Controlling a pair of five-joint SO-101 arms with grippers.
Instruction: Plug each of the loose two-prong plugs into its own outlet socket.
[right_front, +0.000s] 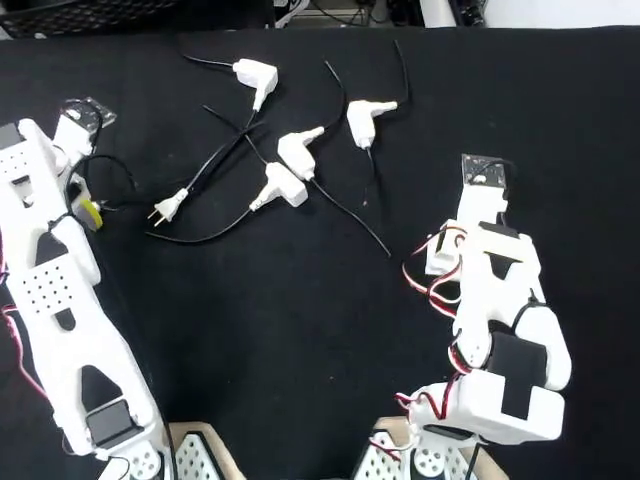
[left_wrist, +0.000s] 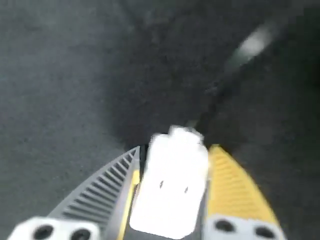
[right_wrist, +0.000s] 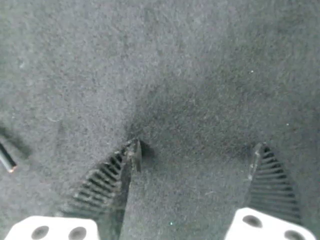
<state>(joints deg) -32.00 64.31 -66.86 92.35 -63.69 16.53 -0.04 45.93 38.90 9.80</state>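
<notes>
Nearest me, a broad stretch of bare black worktop (right_front: 300, 330) lies between the two arms, giving plenty of open room.

My left pincer (left_wrist: 176, 149) is clamped on a white socket block (left_wrist: 172, 190). A grey ribbed finger presses one side and a yellow one the other. The face I see has two short slots. A dark cable (left_wrist: 215, 95), blurred, leads off its far end.

My right pincer (right_wrist: 196, 147) stands spread wide over bare cloth on the right side.

A small two-prong plug (right_front: 168, 207) lies left of centre, just right of the left arm, with its prongs aimed near-left and its black lead curling away.

Farther on, four white angled pieces (right_front: 280, 185) sit in a loose cluster around the middle. Their black leads cross one another, and all four lie left of the right pincer and apart from it.

The farthest piece lies near the worktop's far edge.
</notes>
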